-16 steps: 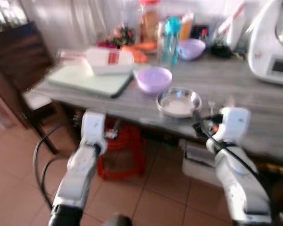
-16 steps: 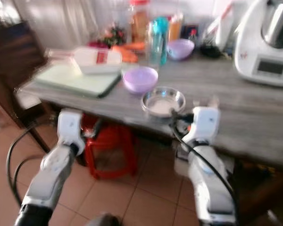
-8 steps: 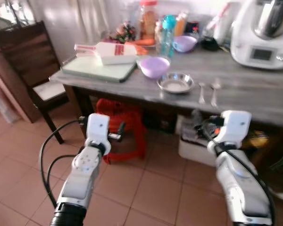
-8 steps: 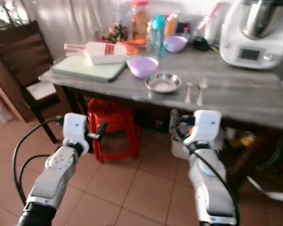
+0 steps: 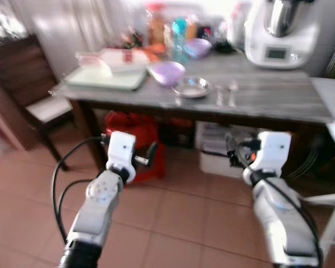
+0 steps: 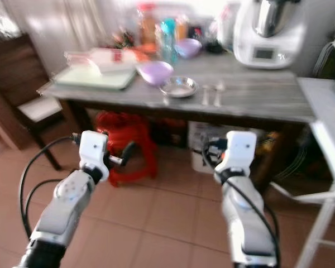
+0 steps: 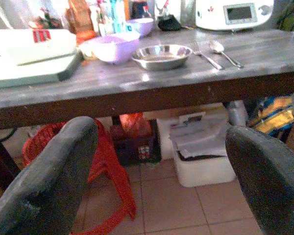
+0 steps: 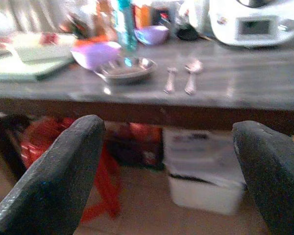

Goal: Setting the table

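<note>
A long grey worktop (image 5: 279, 97) stands ahead across a stretch of tiled floor (image 5: 184, 218), its front edge facing the robot; a dark chair (image 5: 28, 84) sits off its left end and a red stool (image 5: 131, 134) underneath. Both end effectors, left (image 7: 157, 171) and right (image 8: 169, 171), are held a little above worktop height over the floor with fingers spread apart, gripping nothing. On the worktop, a steel bowl (image 7: 161, 55) (shallow, shiny) lies beside a purple bowl (image 7: 112, 47), with a fork (image 7: 206, 54) and spoon (image 7: 224, 52) just right.
</note>
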{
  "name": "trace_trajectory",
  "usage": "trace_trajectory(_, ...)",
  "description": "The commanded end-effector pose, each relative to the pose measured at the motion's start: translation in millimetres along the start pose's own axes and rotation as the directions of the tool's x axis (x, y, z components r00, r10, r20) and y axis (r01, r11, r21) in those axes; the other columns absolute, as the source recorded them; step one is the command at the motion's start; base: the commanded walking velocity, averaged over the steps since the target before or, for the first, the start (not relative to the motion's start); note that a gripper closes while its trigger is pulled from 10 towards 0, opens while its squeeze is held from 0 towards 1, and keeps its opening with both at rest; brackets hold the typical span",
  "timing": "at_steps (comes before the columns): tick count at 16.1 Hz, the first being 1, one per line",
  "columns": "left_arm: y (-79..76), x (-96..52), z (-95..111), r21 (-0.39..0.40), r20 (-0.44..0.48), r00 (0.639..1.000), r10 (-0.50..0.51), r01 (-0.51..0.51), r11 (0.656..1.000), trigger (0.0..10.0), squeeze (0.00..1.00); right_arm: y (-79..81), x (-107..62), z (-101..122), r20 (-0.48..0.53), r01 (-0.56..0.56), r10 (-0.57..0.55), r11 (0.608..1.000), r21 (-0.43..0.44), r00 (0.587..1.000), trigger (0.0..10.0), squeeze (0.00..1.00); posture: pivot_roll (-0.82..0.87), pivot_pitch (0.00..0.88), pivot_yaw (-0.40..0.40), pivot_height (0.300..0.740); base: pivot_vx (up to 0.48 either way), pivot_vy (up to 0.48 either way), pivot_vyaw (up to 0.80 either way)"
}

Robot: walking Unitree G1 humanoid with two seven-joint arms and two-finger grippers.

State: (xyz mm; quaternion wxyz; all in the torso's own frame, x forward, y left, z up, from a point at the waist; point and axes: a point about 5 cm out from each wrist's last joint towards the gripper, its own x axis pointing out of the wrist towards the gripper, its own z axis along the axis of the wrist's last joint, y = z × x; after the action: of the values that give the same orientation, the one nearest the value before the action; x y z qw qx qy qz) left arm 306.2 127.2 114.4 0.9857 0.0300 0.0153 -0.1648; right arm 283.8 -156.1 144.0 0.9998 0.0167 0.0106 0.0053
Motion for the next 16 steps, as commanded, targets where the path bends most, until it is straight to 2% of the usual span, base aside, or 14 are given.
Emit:
trace_trajectory(1,-1.6,2.1,5,0.0,0.019,1.0,-0.02,0.02,1.0,10.0,0.0,-2.2,2.0,5,0.016,0.004,-0.004,1.0,-0.011,1.0,10.0,0.0,-0.03,0.0,0.039,0.74,0.0,-0.48,0.0)
trace_trajectory(4,-2.3,2.0,5,-0.003,0.02,0.999,-0.025,0.025,1.0,10.0,0.0,-0.2,2.0,5,0.019,-0.013,0.014,1.0,-0.013,1.0,10.0,0.0,-0.03,0.0,0.038,0.74,0.0,-0.48,0.0)
trace_trajectory(5,-2.5,2.1,5,-0.003,0.018,0.999,-0.027,0.027,1.0,10.0,0.0,2.0,0.5,5,0.019,-0.062,0.062,0.998,0.016,0.998,10.0,0.0,-0.03,0.0,0.038,0.74,0.0,-0.48,0.0)
trace_trajectory(6,-2.9,1.7,4,-0.007,0.017,0.999,-0.028,0.028,1.0,10.0,0.0,5.9,-2.3,3,0.01,-0.084,0.084,0.996,-0.004,0.996,10.0,0.0,-0.03,0.0,0.037,0.74,0.0,-0.48,0.0)
trace_trajectory(9,-6.0,0.5,3,-0.008,0.014,0.999,-0.038,0.039,0.999,10.0,0.0,7.8,-4.3,-4,-0.022,-0.069,0.07,0.998,0.01,0.997,10.0,0.0,-0.03,0.0,0.039,0.74,0.0,-0.48,0.0)
trace_trajectory(12,-7.0,0.0,2,-0.008,0.009,0.999,-0.04,0.041,0.999,10.0,0.0,7.9,-4.7,-3,-0.002,-0.069,0.069,0.997,-0.036,0.998,10.0,0.0,-0.03,0.0,0.038,0.74,0.0,-0.48,0.0)
trace_trajectory(13,-7.0,0.0,1,-0.007,0.007,0.999,-0.042,0.042,0.999,10.0,0.0,12.4,-4.8,-3,0.01,-0.101,0.101,0.994,0.037,0.995,10.0,0.0,-0.03,0.0,0.038,0.74,0.0,-0.461,0.0)
trace_trajectory(16,-9.9,-0.7,-1,-0.003,-0.004,0.998,-0.055,0.055,0.998,10.0,0.0,17.1,-4.4,0,0.037,-0.131,0.132,0.991,-0.023,0.991,10.0,0.0,-0.03,0.0,0.035,0.74,0.0,-0.371,0.0)
